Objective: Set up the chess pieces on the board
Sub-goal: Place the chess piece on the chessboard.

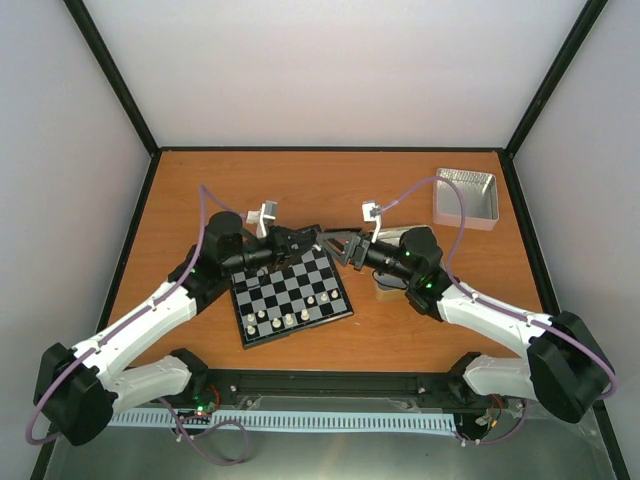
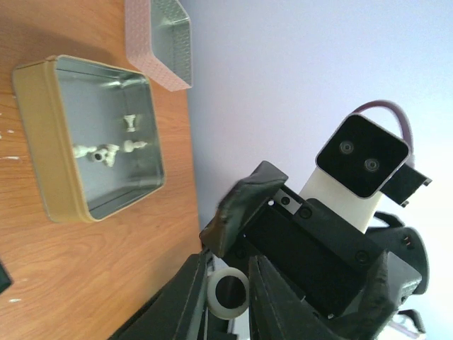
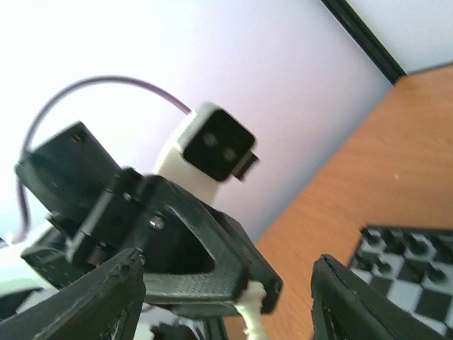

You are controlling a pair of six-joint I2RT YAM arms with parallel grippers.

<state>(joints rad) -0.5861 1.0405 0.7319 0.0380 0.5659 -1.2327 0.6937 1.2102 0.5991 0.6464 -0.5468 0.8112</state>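
1. Black-fingered, the left gripper (image 1: 312, 238) is pinched almost closed on one cream piece (image 2: 228, 294). It holds the piece off the table, round base turned toward the wrist camera.
2. Below that gripper and slightly nearer the arm bases lies the board (image 1: 290, 290). Cream pieces (image 1: 290, 320) stand along its near rows.
3. The right gripper (image 1: 338, 246) faces the left one tip to tip. Its jaws are spread wide and hold nothing, and the held piece sits just ahead of them.
4. Under the right gripper's wrist sits a gold tin (image 2: 32, 142) with a few loose pieces (image 2: 106, 150) lying inside.
5. Beyond it stands a pink tin (image 2: 159, 64), well apart from both grippers.
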